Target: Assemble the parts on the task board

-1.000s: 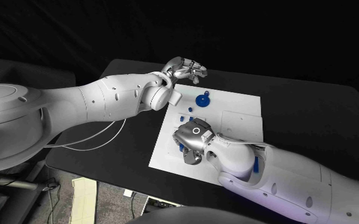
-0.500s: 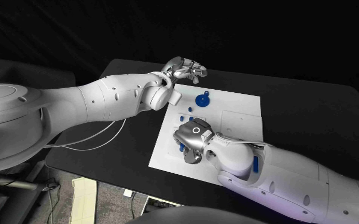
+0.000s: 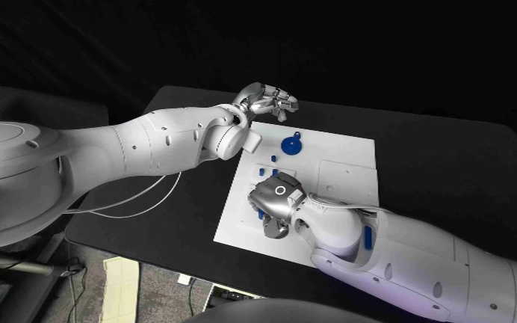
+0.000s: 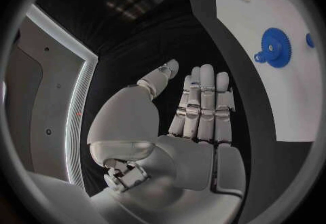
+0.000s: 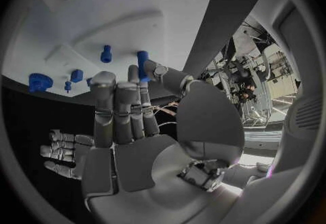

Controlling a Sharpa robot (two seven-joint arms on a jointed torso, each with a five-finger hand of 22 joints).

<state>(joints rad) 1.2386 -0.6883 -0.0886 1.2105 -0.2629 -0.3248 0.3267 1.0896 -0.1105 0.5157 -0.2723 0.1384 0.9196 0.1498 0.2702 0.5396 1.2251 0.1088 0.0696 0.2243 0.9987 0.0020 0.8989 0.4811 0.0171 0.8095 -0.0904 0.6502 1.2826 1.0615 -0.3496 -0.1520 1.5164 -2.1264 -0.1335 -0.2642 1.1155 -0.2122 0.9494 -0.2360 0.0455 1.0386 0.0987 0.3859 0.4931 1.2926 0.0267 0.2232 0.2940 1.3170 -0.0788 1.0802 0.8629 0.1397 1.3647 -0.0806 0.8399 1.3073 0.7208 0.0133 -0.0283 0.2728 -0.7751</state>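
The white task board [image 3: 334,181] lies in the middle of the black table. A blue gear [image 3: 292,143] stands near its far left corner and also appears in the left wrist view as the gear [image 4: 275,47]. Small blue pegs [image 3: 276,172] sit just nearer. My left hand [image 3: 267,102] hovers beyond the board's far left corner, fingers straight and empty [image 4: 200,104]. My right hand [image 3: 278,203] is low over the board's near left part. There its thumb and a fingertip close round an upright blue peg [image 5: 142,61]. Another peg [image 5: 105,53] stands farther off.
The black table [image 3: 431,151] extends to the right of the board. A raised square outline [image 3: 350,173] marks the board's right half. Table edges run close along the near left side, with floor and cables beyond.
My right hand has sunk slightly. The left hand and the blue pieces have stayed put.
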